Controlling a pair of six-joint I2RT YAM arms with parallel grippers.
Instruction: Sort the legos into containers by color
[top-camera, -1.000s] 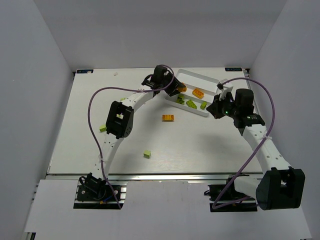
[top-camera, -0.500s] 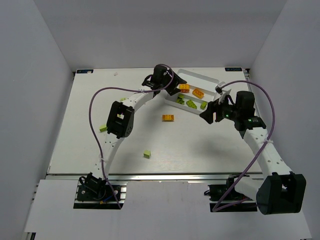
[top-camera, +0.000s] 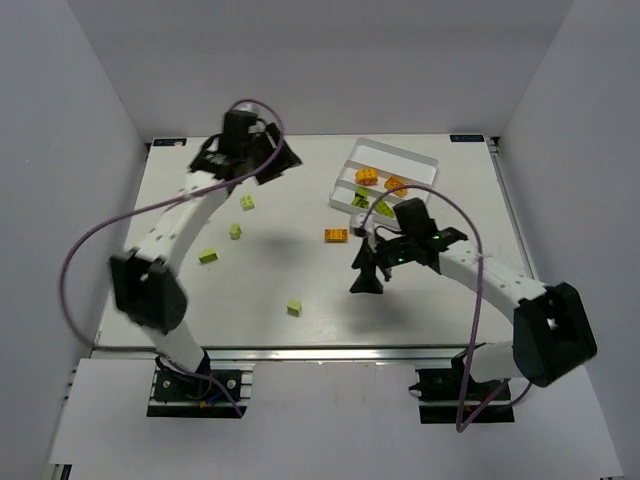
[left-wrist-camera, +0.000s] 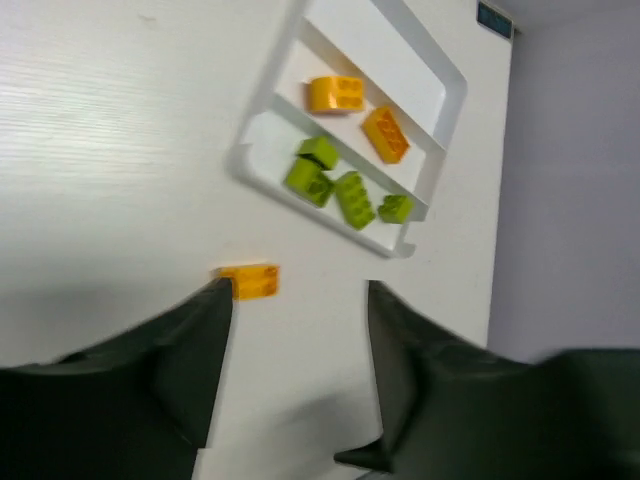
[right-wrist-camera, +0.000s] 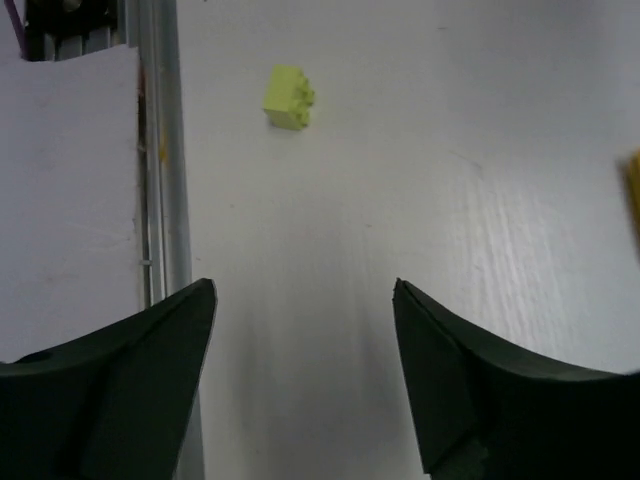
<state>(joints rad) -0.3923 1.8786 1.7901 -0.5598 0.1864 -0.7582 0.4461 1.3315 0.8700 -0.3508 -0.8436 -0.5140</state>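
Right gripper (right-wrist-camera: 300, 300) hangs over bare table (top-camera: 420, 310) on the near side of the tray (top-camera: 400, 152), its jaws spread wide with nothing between them. It is aimed at a lone green brick (right-wrist-camera: 289, 97) lying well apart from the tray, close to the metal rail (right-wrist-camera: 157, 150) at the table's front edge. Left gripper (left-wrist-camera: 297, 300), off to the tray's left and well clear of it, shows its fingers apart with only tabletop between them; it holds nothing.

Tray contents: two orange bricks (left-wrist-camera: 336, 93) in the middle compartment, four green bricks (left-wrist-camera: 308, 180) in the near compartment, and the far compartment (left-wrist-camera: 390, 60) bare. One loose orange brick (top-camera: 336, 236) sits just beside the tray's near-left corner. Three scattered green bricks (top-camera: 235, 231) lie well out to the tray's left.

Likely hazards:
- **Poor grasp.** The lone green brick is much smaller than the jaw span, so an off-centre closure could nudge or flip it toward the rail rather than seize it. A shallow pinch on the studs could let it slip in transit.
- **Swept brick.** The path back to the tray passes the loose orange brick, which a low finger could sweep aside.
- **Wrong compartment.** The ridges look low and give little margin — a release on the wrong side would put green among orange.
- **Arm contact.** Both arms converging on the tray's near-left corner could meet.
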